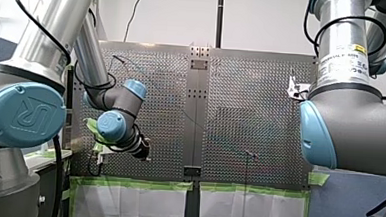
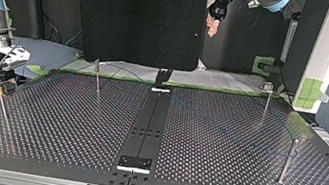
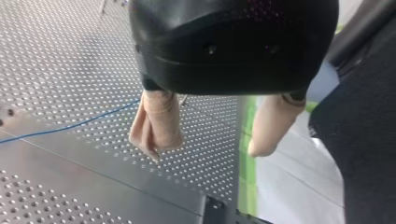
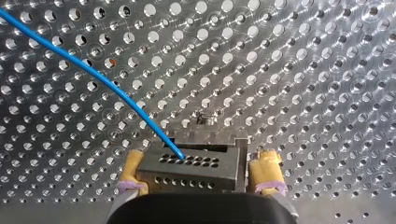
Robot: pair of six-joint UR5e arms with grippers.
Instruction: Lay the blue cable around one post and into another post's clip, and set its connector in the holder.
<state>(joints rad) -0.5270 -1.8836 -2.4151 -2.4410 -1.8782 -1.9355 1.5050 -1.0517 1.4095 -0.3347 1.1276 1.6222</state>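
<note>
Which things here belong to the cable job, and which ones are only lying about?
Job: blue cable; connector, at my right gripper; posts; my left gripper, open.
Lying about: green tape; black panel; white sheets.

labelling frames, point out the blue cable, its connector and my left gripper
blue cable (image 4: 106,80): right wrist view, mid-run
connector (image 4: 189,167): right wrist view, holed top face
left gripper (image 3: 203,154): left wrist view, midway between fingertips
</note>
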